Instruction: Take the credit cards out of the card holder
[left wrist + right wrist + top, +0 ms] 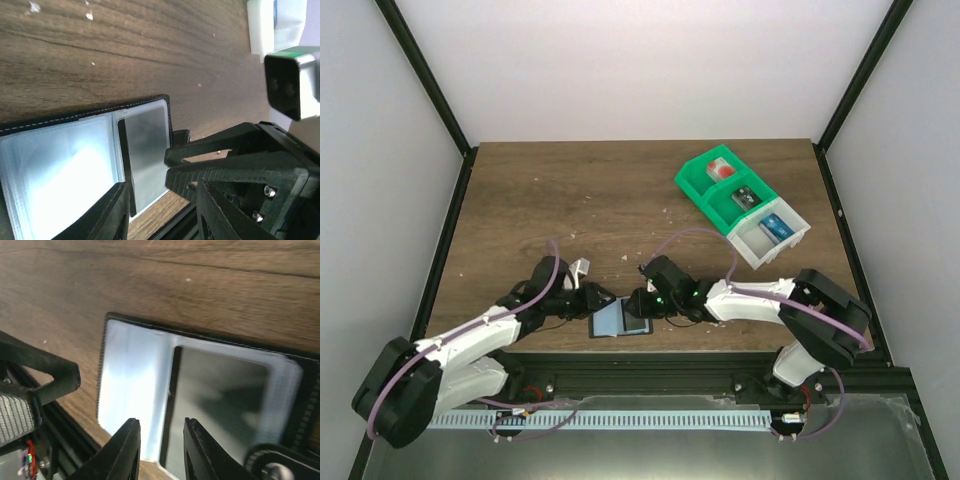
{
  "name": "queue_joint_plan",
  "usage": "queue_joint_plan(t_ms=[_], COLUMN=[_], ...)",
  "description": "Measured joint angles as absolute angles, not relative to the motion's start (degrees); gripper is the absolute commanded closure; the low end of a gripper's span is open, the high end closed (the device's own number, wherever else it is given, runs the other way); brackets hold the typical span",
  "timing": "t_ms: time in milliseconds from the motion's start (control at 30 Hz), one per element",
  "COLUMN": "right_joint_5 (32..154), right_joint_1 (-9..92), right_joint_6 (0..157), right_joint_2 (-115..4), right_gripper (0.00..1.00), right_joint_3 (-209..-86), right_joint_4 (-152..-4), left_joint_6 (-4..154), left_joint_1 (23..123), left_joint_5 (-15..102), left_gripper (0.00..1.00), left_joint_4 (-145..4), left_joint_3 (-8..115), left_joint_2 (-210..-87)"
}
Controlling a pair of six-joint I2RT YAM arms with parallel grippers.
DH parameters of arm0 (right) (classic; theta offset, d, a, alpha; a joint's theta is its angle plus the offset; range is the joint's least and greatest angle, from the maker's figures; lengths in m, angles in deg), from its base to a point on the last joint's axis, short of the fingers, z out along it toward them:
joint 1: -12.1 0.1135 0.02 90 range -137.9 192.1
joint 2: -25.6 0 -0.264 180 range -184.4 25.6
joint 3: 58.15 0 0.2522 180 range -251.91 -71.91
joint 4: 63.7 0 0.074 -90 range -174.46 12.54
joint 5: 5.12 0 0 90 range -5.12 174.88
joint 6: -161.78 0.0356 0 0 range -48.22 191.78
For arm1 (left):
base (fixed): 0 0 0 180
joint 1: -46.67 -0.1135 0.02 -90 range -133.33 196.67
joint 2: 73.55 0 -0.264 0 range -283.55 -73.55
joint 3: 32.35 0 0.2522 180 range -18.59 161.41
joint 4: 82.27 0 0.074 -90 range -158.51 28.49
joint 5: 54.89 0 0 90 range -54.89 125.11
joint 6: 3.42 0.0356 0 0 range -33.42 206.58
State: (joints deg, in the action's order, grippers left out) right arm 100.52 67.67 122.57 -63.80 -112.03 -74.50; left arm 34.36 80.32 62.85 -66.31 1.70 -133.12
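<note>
My left gripper point(590, 303) hovers at the left end of the wallet point(618, 320). Its jaws are partly apart, with nothing clamped that I can see; I judge it is there to pin that side flat. The wallet lies opened out on the table point(570, 200), close to the near edge, between my two arms. One card point(220, 400) shows in its right-hand clear sleeve, fully seated. My right gripper point(160, 447) hangs over the fold beside that sleeve, jaws a narrow slit and empty. It is lined up, I think, to catch the card's edge and slide it out.
</note>
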Motion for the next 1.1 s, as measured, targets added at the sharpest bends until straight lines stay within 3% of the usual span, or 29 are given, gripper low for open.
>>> queue_joint_plan(t_ms=[367,1100], right_joint_5=[92.4,94.0], right_joint_1=[67.7,67.6], right_joint_6=[121.3,121.6], right_joint_2=[-62.1,-64.0], right_gripper=[0.76,0.86], right_joint_3=[-112.0,-110.5], right_joint_4=[-82.4,-78.3], left_joint_6=[33.6,32.6], left_joint_1=[80.5,80.5], left_joint_5=[66.4,67.9], left_gripper=[0.65,0.70], left_joint_4=[-76.9,-88.1], left_joint_3=[-2.5,-4.8], left_joint_2=[-142.6,-149.9])
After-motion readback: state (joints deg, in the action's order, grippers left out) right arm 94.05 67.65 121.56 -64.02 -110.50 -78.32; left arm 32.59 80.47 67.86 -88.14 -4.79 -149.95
